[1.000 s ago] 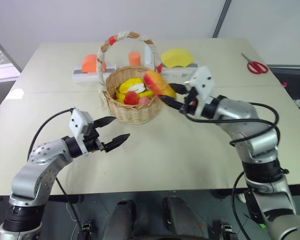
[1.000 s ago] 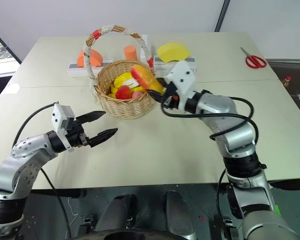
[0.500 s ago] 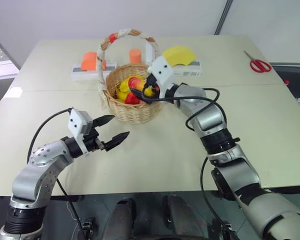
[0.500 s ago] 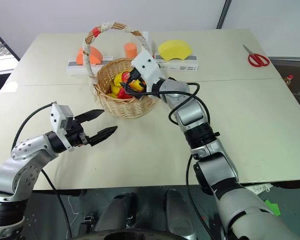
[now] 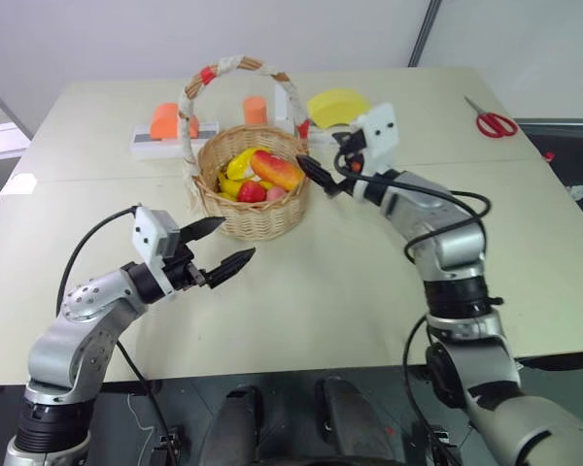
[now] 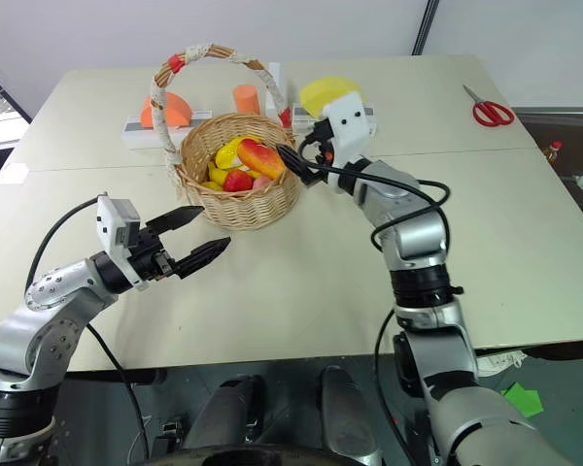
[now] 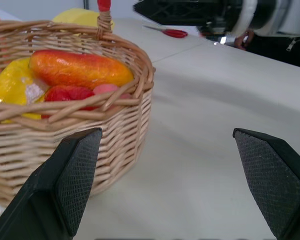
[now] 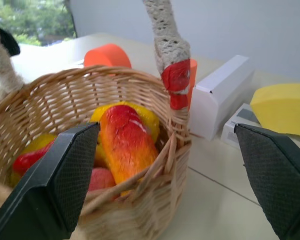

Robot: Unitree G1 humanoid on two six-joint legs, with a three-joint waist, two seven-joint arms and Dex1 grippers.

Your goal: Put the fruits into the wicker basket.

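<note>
The left gripper (image 5: 219, 246), jaws apart and empty, hovers at seven o'clock of the wicker basket (image 5: 257, 214), bare table (image 5: 301, 291) between them. The mango (image 5: 277, 170) lies in the basket on the banana bunch (image 5: 235, 165); the left wrist view also reveals the peach (image 7: 106, 89) under it. At the basket's three o'clock rim, the right gripper (image 5: 321, 173) gapes empty. Scissors (image 5: 490, 121) lie near the table's far right edge.

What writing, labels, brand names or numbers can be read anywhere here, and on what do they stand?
None can be read.
The white boxes behind the wicker basket show plain faces with no print.
The dark strip on the long white base under the orange foam shape is too small to tell whether it bears text.
The red scissors show no mark.
</note>
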